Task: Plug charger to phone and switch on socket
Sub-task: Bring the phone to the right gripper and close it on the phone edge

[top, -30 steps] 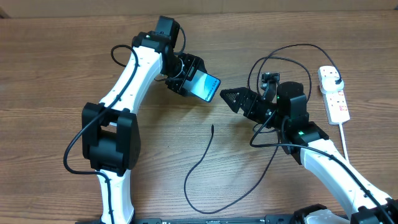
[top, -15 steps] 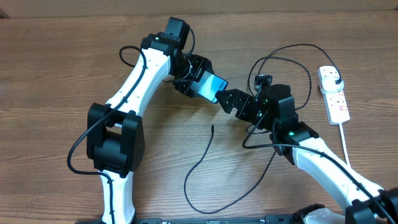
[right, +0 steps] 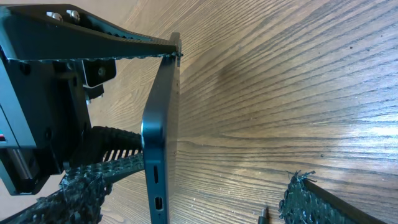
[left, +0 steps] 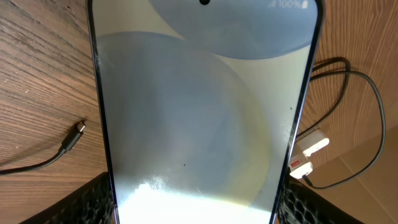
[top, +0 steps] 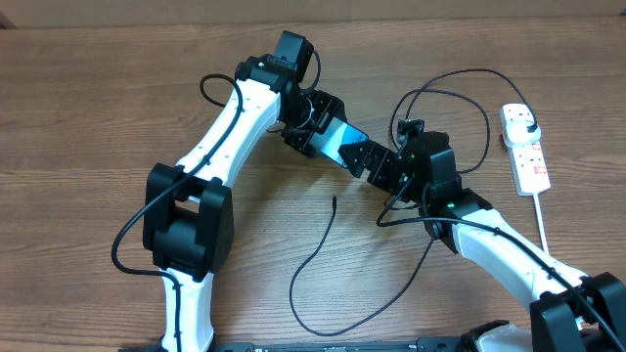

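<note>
My left gripper [top: 317, 127] is shut on the phone [top: 342, 141] and holds it tilted above the table. In the left wrist view the lit phone [left: 199, 106] fills the frame between the fingers [left: 194, 213]. My right gripper [top: 361, 156] is open, with its fingers at the phone's free short end. In the right wrist view the phone [right: 160, 137] is edge-on with its port facing me, between the open fingers [right: 186, 200], closer to the left one. The charger [top: 315, 249] lies loose on the table, its connector tip [top: 334, 200] free; the tip also shows in the left wrist view [left: 79, 127].
The socket [top: 529, 156] lies at the far right with the charger's black plug [top: 529, 122] in it and its white cord running toward the front. The black cable loops behind my right arm [top: 460, 88]. The socket also shows small in the left wrist view [left: 307, 149].
My left arm has carried the phone right and slightly down. My right gripper has lowered to meet it, and its fingers now reach the phone's end. The cable has not moved.
</note>
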Robot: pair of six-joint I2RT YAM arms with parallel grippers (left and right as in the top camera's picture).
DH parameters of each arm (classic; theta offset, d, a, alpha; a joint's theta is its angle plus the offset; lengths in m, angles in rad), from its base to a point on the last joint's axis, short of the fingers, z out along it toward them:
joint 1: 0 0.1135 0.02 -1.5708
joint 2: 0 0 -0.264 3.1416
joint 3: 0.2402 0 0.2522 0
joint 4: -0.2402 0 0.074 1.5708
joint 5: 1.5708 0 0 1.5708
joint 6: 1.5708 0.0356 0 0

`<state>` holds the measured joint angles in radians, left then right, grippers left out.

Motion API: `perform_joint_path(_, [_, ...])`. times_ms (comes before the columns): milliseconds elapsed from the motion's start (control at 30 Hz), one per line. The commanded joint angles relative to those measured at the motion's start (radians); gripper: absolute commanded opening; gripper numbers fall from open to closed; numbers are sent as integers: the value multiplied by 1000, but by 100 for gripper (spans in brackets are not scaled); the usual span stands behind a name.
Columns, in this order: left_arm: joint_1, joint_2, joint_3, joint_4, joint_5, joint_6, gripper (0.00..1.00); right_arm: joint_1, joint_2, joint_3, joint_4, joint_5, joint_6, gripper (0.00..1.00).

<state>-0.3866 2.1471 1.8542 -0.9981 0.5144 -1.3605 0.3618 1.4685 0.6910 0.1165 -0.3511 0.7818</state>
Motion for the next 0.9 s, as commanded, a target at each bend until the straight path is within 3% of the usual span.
perform_joint_path(0, [-8, -18, 34, 5, 10, -21, 4, 3, 3, 23, 9, 11, 3, 93])
perform_joint_path(567, [-80, -18, 34, 16, 27, -69, 4, 4, 3, 23, 9, 21, 3, 92])
perform_joint_path(867, [-99, -18, 34, 20, 27, -69, 4, 4, 3, 23, 9, 30, 3, 76])
